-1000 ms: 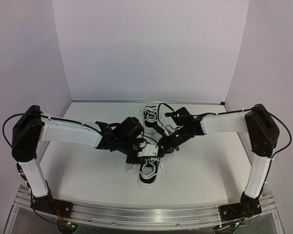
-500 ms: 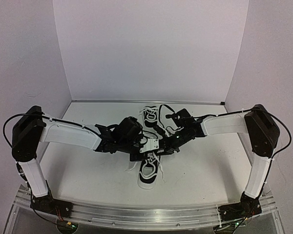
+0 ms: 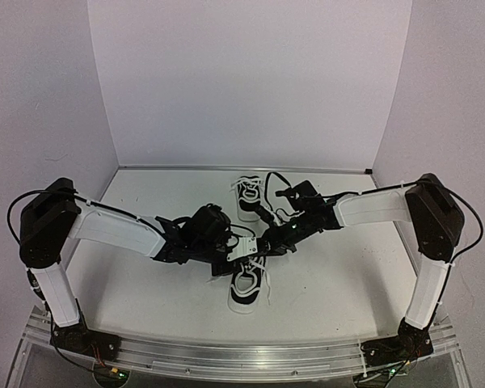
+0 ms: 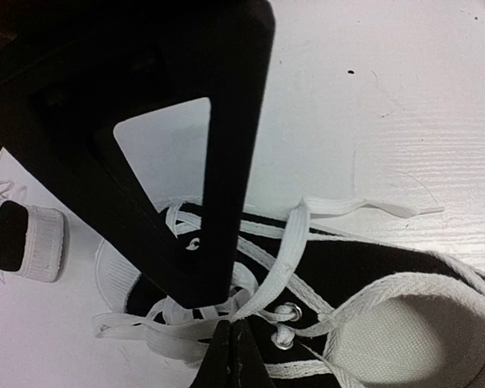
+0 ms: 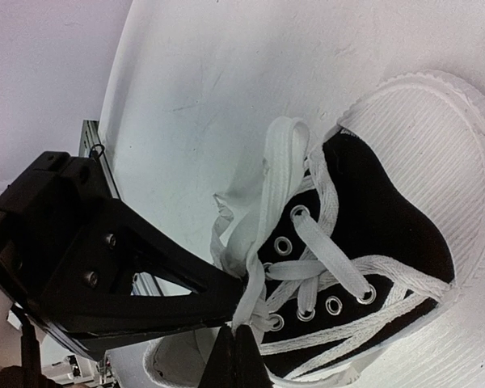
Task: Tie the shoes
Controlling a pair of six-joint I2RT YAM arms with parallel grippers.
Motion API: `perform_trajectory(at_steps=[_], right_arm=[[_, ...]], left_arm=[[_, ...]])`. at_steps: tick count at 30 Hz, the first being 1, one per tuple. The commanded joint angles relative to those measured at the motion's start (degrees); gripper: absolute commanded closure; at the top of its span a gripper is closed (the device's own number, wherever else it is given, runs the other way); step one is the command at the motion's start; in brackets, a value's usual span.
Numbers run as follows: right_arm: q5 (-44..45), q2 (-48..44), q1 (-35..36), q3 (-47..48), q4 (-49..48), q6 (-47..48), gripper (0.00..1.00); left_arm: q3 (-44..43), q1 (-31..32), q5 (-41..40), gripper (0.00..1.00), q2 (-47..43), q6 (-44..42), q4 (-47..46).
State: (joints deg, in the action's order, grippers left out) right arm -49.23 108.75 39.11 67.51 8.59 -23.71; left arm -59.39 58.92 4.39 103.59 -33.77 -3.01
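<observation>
Both arms are in over the near shoe [image 3: 244, 289], which sits mid-worktop [image 3: 347, 275]. The far shoe [image 3: 247, 199] stands apart behind it, closer to the back wall.

No finished bow on the near shoe that I can see. The white lace [image 4: 284, 246] runs through the eyelets and then goes slack, with one tail lying flat on the worktop beside the shoe. I'd call this mid-knot at best, with the crossing, looping and cinching all left to do. The far shoe's laces look splayed out too, though it's too small in the overhead view to say whether it's tied.

Now the grips. The left end effector [image 3: 239, 252] has its jaws pressed together, and its wrist view shows strands of the white lace gathering right into the tips, just by the top eyelets, so it's clamped on lace. The right end effector [image 3: 269, 242] is closed tight as well, pinching a folded length of the same lace beside the eyelet rows. The two sets of tips sit very near each other above the shoe's laced part.
</observation>
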Motion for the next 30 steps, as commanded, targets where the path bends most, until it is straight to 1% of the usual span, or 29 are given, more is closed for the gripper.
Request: perform_trajectory(at_steps=[1, 8, 15, 18, 21, 24, 27, 30], right_arm=[[-1.7, -3.2, -0.3, -0.7, -2.6, -0.6, 1.00], [-3.0, -3.1, -0.3, -0.8, -3.0, -0.7, 1.00], [-3.2, -3.0, -0.3, -1.3, -3.6, -1.0, 0.99], [-4.4, -3.1, -0.3, -1.8, -4.6, -1.8, 0.94], [-5.3, -3.6, -0.3, -2.6, -5.4, -2.2, 0.91], [-5.9, -4.3, -0.3, -3.3, -5.8, -2.3, 0.89], [-6.5, -5.3, -0.7, -3.9, -5.8, -1.9, 0.79], [-5.6, -7.9, -3.3, -5.2, -5.8, -1.9, 0.71]], left_arm=[[1.6, -0.1, -2.2, 1.00, -0.1, 3.9, -7.2], [4.0, -0.1, -1.7, 1.00, 0.9, 7.8, -14.8], [7.4, -0.1, -0.2, 1.00, 2.8, 12.9, -25.2], [8.6, -0.1, -0.1, 1.00, 3.8, 14.7, -28.4], [9.9, -0.1, 0.1, 1.00, 4.5, 16.6, -32.9], [10.1, -0.1, 1.2, 1.00, 5.6, 17.6, -34.9], [10.5, -0.2, 2.0, 1.00, 6.3, 18.2, -36.7], [11.4, -0.2, 2.7, 1.00, 6.3, 18.3, -38.3]])
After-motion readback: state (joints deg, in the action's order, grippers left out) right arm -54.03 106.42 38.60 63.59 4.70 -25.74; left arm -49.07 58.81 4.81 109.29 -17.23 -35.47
